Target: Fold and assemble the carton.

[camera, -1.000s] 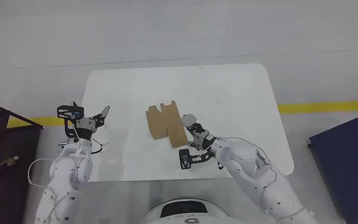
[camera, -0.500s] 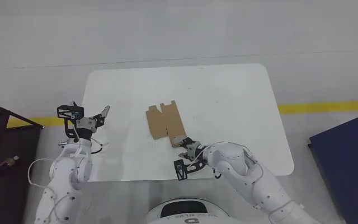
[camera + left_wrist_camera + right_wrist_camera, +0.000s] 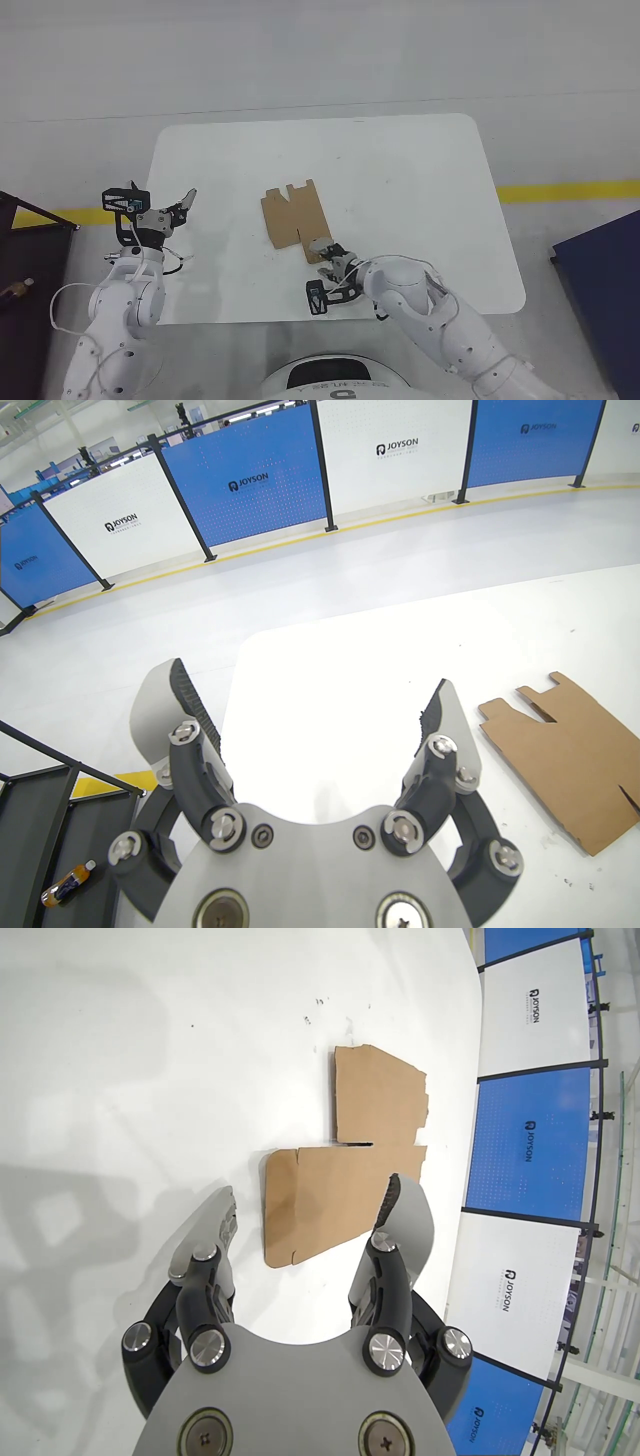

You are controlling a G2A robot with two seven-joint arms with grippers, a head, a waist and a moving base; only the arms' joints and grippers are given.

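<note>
Right end effector (image 3: 312, 1190) open and empty, set low at the near end of the flat brown cardboard carton blank (image 3: 375, 1098), fingers either side, likely to pinch that flap. Carton flat, unfolded, mid white bench (image 3: 400, 160). Left end effector (image 3: 308, 675) open, empty, well apart, out of the way.

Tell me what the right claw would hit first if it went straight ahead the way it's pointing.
Probably the carton: its near edge lies flat just ahead of the open right claw, though depth is unclear.
</note>
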